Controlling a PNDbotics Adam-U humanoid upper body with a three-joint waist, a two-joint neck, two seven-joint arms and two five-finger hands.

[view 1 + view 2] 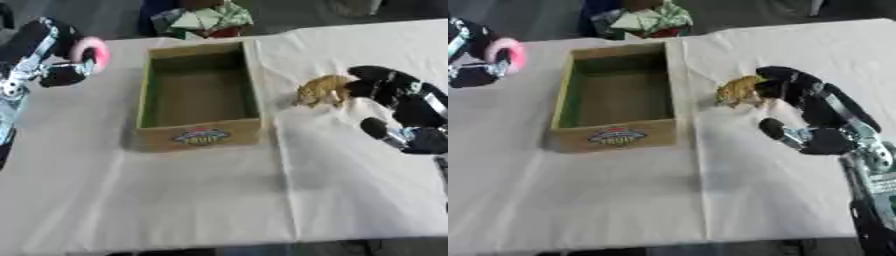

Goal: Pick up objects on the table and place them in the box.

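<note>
My right hand [798,95] is open beside a small golden animal figure [322,90] at its fingertips, which looks light, rigid and best pinched across its body

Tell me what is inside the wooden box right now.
The box holds nothing visible: only its bare floor and greenish inner walls show. The near wall hides a thin strip of floor behind it.
</note>
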